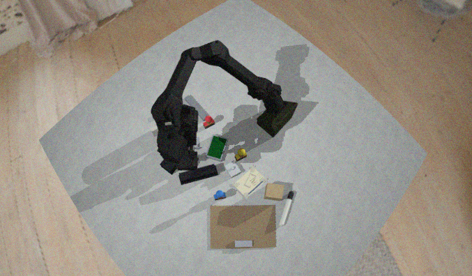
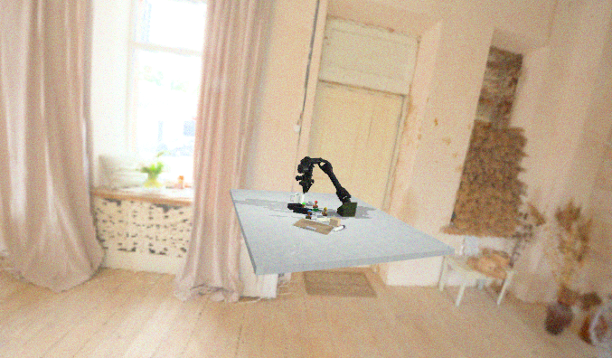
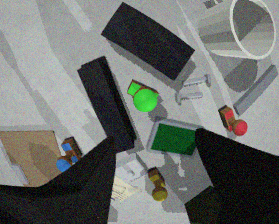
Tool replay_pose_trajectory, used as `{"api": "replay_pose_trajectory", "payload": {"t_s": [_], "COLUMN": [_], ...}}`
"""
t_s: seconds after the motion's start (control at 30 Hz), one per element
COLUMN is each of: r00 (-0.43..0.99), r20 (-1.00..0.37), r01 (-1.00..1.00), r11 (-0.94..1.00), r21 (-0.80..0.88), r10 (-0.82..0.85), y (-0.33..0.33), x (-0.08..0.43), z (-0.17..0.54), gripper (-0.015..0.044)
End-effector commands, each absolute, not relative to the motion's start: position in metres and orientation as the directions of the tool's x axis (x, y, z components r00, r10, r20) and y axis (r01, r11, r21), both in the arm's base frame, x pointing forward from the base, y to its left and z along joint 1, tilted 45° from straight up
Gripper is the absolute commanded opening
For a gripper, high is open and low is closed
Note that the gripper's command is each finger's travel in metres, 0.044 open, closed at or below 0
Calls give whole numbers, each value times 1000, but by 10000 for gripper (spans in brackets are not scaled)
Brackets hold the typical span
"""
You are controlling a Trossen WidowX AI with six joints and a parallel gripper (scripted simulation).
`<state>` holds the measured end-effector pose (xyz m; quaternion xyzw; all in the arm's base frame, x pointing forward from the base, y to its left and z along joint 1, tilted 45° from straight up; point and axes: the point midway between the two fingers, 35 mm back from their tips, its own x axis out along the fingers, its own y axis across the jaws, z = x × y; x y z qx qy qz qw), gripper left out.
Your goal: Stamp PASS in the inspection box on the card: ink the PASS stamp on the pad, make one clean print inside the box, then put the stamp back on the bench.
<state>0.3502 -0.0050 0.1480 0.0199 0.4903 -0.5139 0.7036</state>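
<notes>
The bench (image 1: 325,146) (image 2: 349,244) (image 3: 20,75) looked matt and stony. The arm (image 1: 239,70) (image 2: 333,178) looked like dull black plastic. The card (image 1: 246,185) (image 3: 122,192) looked like flat paper. The green stamp's knob (image 3: 145,100) looked smooth, its block (image 3: 135,89) like brown wood.

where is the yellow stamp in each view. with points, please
top: the yellow stamp (image 1: 241,153) (image 2: 324,211) (image 3: 158,186) sits right of the green pad (image 1: 217,148) (image 3: 173,138)
exterior: tiny, left of the arm's base (image 2: 347,209)
wrist: low centre, between the dark fingers
shared landmark: red stamp (image 1: 208,121) (image 2: 315,204) (image 3: 234,121)
</notes>
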Motion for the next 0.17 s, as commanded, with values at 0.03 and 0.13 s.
{"api": "replay_pose_trajectory", "payload": {"t_s": [0.03,0.13], "r00": [-9,-9], "r20": [-710,-710], "r01": [743,743], "r11": [471,471], "r21": [-476,-476], "r10": [-704,-704], "y": [-5,-5], "x": [350,350], "z": [148,148], "gripper": [264,264]}}
